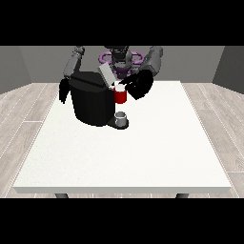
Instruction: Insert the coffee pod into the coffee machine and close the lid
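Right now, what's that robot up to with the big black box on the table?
The black box is a coffee machine standing on the white table. Its lid is tilted up, open. The hand at the view's right has reached in to the red part at the machine's front, where the coffee pod goes; the pod itself cannot be made out. A small grey cup sits below on the machine's base. The hand at the view's left hangs beside the machine. The lid is not yet closed.

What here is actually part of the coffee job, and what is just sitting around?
Part of the job:
- black coffee machine
- its raised grey lid
- red holder on the machine's front
- hand at the view's right, up against the red holder

Just there:
- small grey cup below the red holder
- white table
- hand at the view's left, beside the machine
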{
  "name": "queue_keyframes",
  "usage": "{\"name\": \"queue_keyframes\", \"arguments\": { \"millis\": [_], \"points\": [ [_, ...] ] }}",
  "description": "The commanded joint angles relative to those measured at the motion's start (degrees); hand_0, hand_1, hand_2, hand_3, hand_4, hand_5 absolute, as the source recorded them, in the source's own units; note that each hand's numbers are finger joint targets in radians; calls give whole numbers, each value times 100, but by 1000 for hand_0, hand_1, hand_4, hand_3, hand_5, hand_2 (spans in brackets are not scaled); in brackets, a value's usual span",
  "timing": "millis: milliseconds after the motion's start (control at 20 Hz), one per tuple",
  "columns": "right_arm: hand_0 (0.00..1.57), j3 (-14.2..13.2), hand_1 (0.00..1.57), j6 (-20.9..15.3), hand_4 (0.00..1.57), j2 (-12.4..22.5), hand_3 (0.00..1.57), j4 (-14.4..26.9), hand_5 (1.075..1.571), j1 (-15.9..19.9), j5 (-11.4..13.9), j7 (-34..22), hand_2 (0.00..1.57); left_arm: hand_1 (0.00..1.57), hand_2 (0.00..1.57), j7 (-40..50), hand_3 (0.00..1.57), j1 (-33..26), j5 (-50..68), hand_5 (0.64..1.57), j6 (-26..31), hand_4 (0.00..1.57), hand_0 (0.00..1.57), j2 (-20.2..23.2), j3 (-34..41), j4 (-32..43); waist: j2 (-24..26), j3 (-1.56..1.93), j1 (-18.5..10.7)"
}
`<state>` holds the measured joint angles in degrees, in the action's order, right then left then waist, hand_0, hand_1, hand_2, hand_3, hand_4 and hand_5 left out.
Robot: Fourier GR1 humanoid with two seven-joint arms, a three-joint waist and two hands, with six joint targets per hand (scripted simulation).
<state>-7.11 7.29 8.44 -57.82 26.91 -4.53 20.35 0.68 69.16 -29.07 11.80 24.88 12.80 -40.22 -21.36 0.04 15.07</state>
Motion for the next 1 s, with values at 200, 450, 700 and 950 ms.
{"name": "queue_keyframes", "arguments": {
  "millis": [200, 450, 700, 950],
  "points": [
    [0, -336, 0, 110, 320, 84, 0, 505, 1571, -492, -228, 250, 0, 0, 0, -583, 0, -736, 498, 1571, 67, 0, 0, -870, 32, -237, 586, -3, -483],
    [0, -812, 0, 155, 224, 404, 0, 1026, 1571, -746, -470, 379, 0, 0, 0, -1179, 0, -1705, 787, 1571, 271, 0, 0, -1536, -148, -590, 1155, -3, -1251],
    [0, -866, 0, 554, 278, 496, 0, 1343, 1571, -1626, -492, 858, 0, 0, 0, -1453, 0, -2664, 1397, 1571, 408, 0, 0, -1959, 176, -727, 1849, -1, -1644],
    [0, -625, 0, 479, 168, 256, 0, 1059, 1571, -2034, -339, 976, 0, 0, 0, -2419, 0, -4109, 1584, 1571, 755, 272, 0, -2282, 67, -700, 2474, -5, -1920]
  ]
}}
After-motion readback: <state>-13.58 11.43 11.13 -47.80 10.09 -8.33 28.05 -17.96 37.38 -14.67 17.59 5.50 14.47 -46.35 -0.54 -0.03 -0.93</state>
